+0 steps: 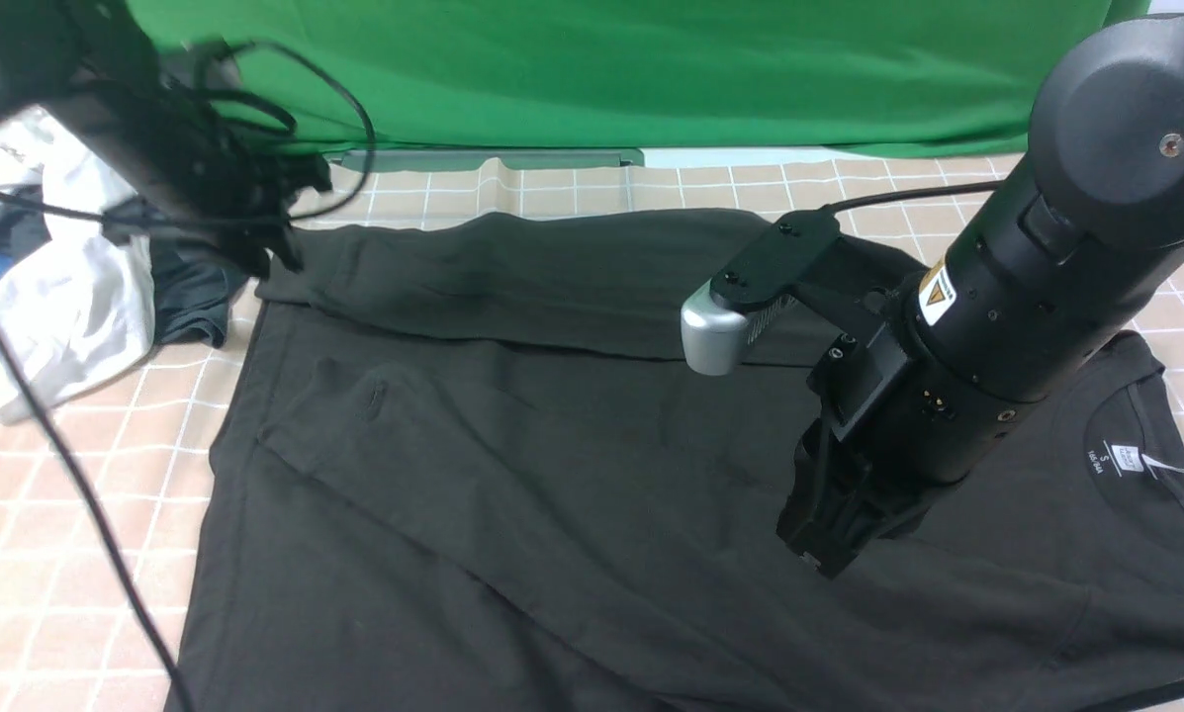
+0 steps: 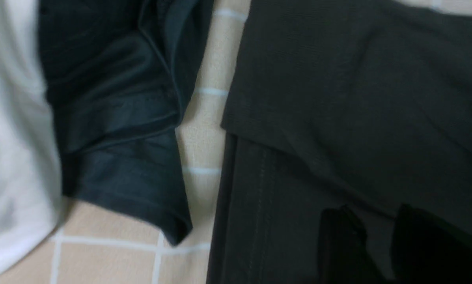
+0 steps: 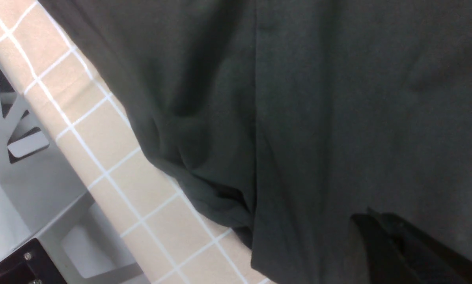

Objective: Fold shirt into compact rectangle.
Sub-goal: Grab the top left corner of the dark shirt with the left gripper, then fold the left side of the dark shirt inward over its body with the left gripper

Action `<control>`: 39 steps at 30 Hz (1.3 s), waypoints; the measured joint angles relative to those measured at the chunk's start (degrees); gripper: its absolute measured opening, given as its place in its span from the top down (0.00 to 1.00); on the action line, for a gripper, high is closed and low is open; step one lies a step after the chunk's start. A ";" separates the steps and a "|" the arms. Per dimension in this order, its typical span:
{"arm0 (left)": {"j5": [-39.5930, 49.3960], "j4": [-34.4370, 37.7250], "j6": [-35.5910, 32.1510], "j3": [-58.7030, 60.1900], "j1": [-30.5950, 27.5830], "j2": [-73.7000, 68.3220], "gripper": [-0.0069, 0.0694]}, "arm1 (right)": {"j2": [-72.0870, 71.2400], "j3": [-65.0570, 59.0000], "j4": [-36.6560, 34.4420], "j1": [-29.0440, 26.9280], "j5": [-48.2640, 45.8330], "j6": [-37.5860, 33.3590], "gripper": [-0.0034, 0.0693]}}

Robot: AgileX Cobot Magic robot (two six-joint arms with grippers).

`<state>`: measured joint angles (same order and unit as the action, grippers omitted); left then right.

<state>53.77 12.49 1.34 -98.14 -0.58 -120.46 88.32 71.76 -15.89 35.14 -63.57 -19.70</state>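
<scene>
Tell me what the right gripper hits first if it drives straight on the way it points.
The shirt. The right gripper points down at its dark cloth, jaws shut, with nothing between them. It may be just above the cloth or touching it; the depth is unclear.

We find the front view bright and evenly lit, apparently from above. The green backdrop (image 1: 651, 69) and the desk (image 1: 77, 554) are clear, and the shadows are soft. The left arm (image 1: 136, 129) is smeared by motion blur. The shirt (image 1: 512, 475) reads as a dark, low-contrast mass whose folds show only as faint shading. A pale sheen sits on the silver camera housing (image 1: 715, 336).

We find the left wrist view soft all over. There the white garment (image 2: 11, 138) is washed out and the left gripper (image 2: 374, 225) is a pair of black, unfocused shapes. The right wrist view is dimmer, with deep shadow in the shirt's bunched edge. The right gripper (image 3: 372, 219) is a dark blur there, but the desk's grid lines look fairly crisp.
</scene>
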 joint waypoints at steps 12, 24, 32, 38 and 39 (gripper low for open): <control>-4.35 0.34 6.23 -3.76 0.00 -8.36 0.24 | 0.00 0.00 -0.06 0.00 0.00 0.00 0.90; -8.10 0.14 4.16 -4.31 0.00 -9.46 0.82 | -0.11 0.00 -0.06 0.00 0.23 0.00 0.90; -1.82 -0.62 2.49 -4.99 0.00 -3.33 0.86 | -0.11 0.00 0.29 0.00 0.71 0.00 0.90; 7.26 -1.36 1.26 -5.40 0.06 3.31 0.86 | -0.11 0.00 7.86 0.00 4.82 1.41 0.90; 9.32 -1.65 1.26 -5.21 0.06 4.23 0.86 | -0.11 0.00 12.41 0.00 5.82 3.69 0.90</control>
<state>63.10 10.84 2.60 -103.35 -0.52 -116.23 88.21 71.76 -3.48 35.14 -57.75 -16.00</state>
